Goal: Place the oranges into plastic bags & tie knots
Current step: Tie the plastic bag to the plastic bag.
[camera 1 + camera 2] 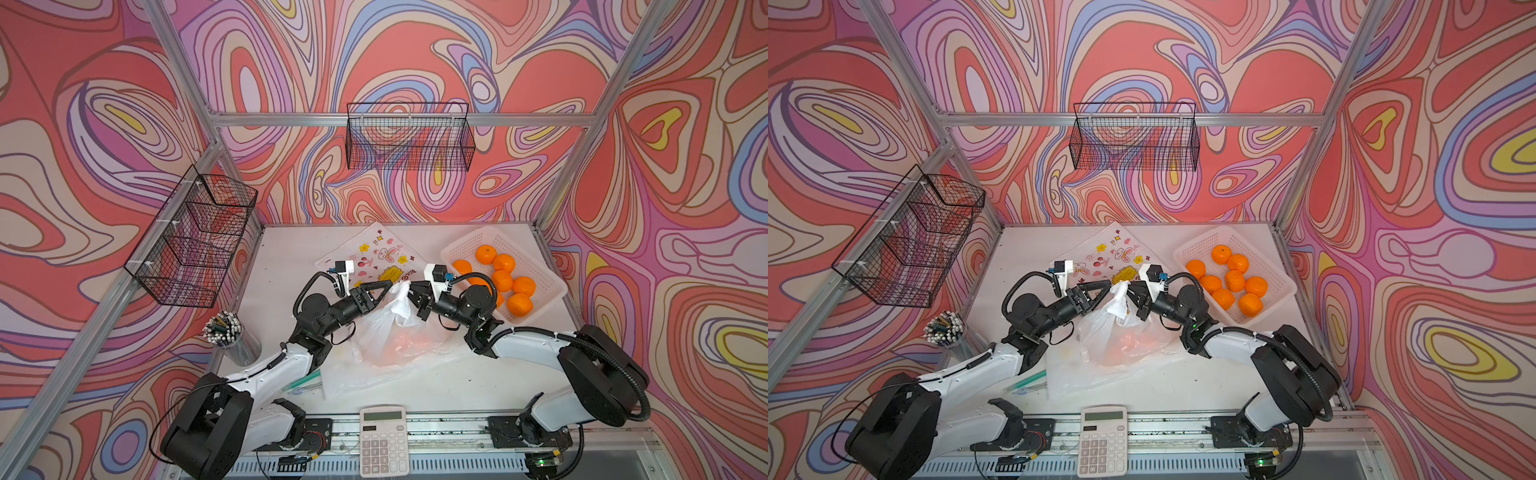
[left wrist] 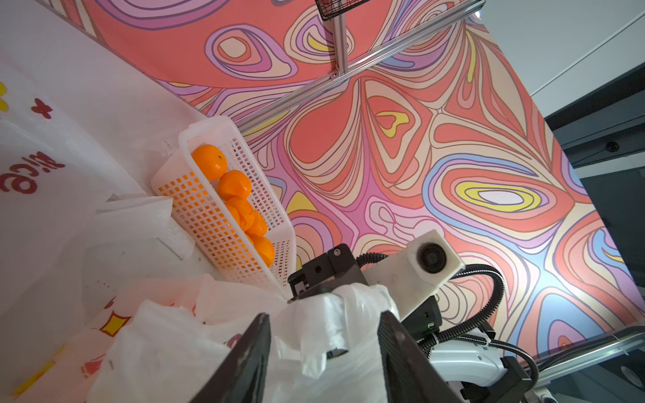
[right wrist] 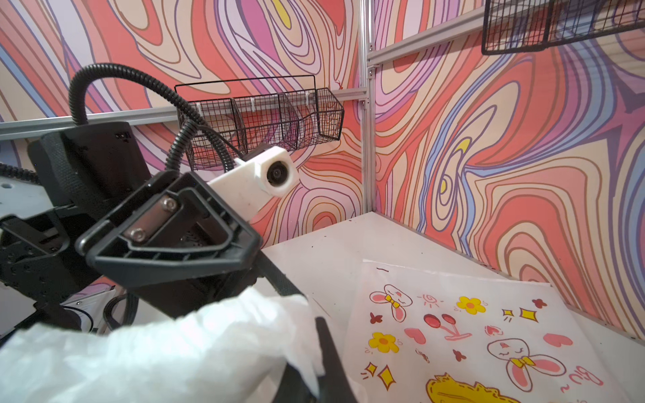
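Observation:
A translucent plastic bag [image 1: 390,336] [image 1: 1121,338] sits mid-table with oranges [image 1: 399,345] glowing through it. Its white handles [image 1: 401,291] are bunched upward between both grippers. My left gripper [image 1: 388,289] [image 1: 1109,286] [image 2: 323,315] is part open, its fingers some way apart with handle plastic loosely between them. My right gripper [image 1: 411,287] [image 1: 1130,286] [image 3: 314,363] is shut on a handle; plastic drapes over its fingers. Several loose oranges [image 1: 503,279] [image 1: 1235,280] [image 2: 234,185] lie in the white basket [image 1: 536,266]. A flat printed bag [image 1: 374,253] [image 3: 471,331] lies behind. Another flat bag [image 1: 353,382] lies under the filled one.
A calculator [image 1: 383,440] sits at the front edge. A cup of pens [image 1: 226,332] stands front left, and green pens [image 1: 303,382] lie by the left arm. Black wire baskets hang on the back wall [image 1: 409,139] and the left wall [image 1: 191,237].

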### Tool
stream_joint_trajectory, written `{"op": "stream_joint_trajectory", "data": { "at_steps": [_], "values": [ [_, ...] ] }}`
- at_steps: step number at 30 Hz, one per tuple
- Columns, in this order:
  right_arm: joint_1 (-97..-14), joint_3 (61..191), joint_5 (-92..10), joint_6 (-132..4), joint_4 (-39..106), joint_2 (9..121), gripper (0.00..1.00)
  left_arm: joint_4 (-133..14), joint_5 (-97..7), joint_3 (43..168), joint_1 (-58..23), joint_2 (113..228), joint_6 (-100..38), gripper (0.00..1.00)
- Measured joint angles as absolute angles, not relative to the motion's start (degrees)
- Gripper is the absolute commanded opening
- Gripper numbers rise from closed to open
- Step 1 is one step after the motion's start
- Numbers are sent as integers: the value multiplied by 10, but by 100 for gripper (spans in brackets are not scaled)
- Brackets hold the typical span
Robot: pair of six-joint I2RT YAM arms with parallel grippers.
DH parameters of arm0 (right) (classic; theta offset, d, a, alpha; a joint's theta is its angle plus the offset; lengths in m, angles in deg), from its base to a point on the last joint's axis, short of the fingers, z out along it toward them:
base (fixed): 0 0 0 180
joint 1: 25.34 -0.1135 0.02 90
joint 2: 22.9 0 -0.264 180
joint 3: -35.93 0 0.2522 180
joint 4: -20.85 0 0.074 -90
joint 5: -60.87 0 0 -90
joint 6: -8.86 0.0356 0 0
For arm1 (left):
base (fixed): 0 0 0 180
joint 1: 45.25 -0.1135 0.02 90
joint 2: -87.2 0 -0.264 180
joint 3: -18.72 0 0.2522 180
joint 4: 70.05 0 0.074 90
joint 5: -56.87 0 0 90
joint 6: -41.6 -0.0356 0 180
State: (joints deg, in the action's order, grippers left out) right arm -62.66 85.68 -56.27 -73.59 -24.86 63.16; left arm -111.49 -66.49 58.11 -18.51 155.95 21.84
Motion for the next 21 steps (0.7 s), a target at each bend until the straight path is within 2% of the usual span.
{"op": "stream_joint_trajectory", "data": {
  "at_steps": [9, 21],
  "values": [
    [-627, 857, -569, -730, -267, 642, 3, -1088, -664, 597, -160, 1575, 212, 51],
    [-627, 857, -572, -730, -266, 642, 3, -1087, -665, 622, -156, 1591, 205, 32]
  ]
}}
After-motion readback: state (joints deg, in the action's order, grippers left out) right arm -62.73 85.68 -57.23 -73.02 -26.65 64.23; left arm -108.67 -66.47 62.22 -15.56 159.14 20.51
